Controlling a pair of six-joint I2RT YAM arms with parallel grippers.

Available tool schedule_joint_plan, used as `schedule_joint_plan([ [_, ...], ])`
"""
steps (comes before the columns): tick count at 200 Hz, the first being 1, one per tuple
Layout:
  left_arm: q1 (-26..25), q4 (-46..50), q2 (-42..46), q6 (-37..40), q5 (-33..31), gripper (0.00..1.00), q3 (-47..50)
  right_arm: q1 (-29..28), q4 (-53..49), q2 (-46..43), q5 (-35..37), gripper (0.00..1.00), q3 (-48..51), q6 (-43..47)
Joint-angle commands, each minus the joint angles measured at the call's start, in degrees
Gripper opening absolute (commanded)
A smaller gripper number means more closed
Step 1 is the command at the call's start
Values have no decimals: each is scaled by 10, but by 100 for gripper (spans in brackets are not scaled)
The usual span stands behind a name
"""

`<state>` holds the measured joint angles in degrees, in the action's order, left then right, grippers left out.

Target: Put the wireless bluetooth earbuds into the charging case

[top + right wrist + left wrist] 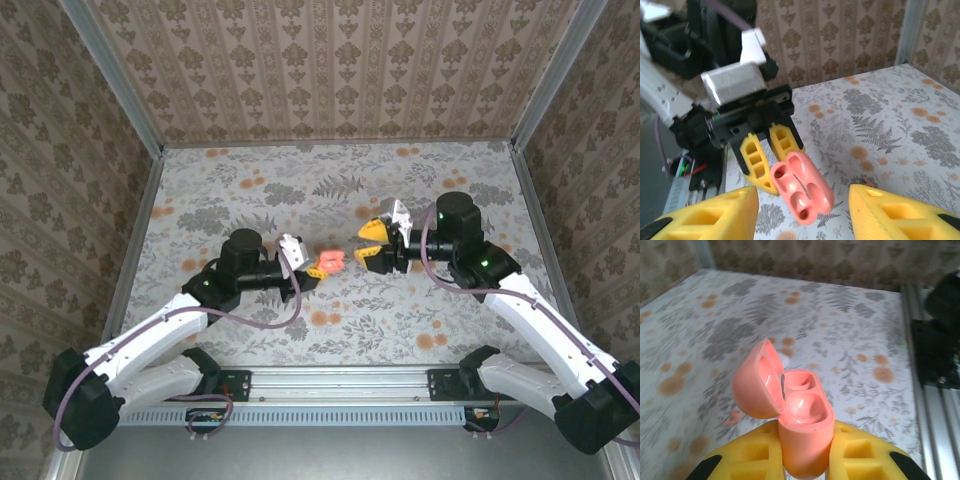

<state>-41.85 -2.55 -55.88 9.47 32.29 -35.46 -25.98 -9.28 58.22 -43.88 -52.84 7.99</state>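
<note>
While my left gripper (312, 266) is clamping the open coral case (331, 262) at centre frame, lid flipped back, my right gripper (366, 244) is hovering just beside it, jaws parted and empty.

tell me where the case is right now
In the top view the case sits clamped in the left hand, lid open, held over the middle of the table. The right hand faces it from just to its right, open.

No legible text or markings.
</note>
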Motion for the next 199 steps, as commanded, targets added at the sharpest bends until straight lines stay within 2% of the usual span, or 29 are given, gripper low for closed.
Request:
schedule_joint_plan([
  [1, 24, -40, 21, -79, -85, 9, 10, -6, -64, 32, 106, 52, -49, -113],
  [25, 71, -26, 38, -132, -148, 8, 21, -34, -133, 88, 190, 53, -103, -176],
  [52, 135, 27, 58, -169, -193, 7, 13, -73, -206, 184, 285, 55, -181, -318],
  [67, 154, 51, 67, -174, -209, 7, 8, -89, -234, 239, 300, 55, -213, -379],
  [79, 188, 64, 73, -177, -211, 7, 6, -100, -266, 278, 325, 55, -238, -423],
  [105, 222, 90, 79, -170, -208, 8, 1, -98, -328, 340, 356, 56, -275, -460],
  [138, 254, 105, 82, -173, -212, 8, 0, -102, -364, 423, 350, 54, -335, -479],
  [199, 292, 110, 81, -178, -217, 8, -2, -128, -259, 571, 298, 50, -432, -476],
])
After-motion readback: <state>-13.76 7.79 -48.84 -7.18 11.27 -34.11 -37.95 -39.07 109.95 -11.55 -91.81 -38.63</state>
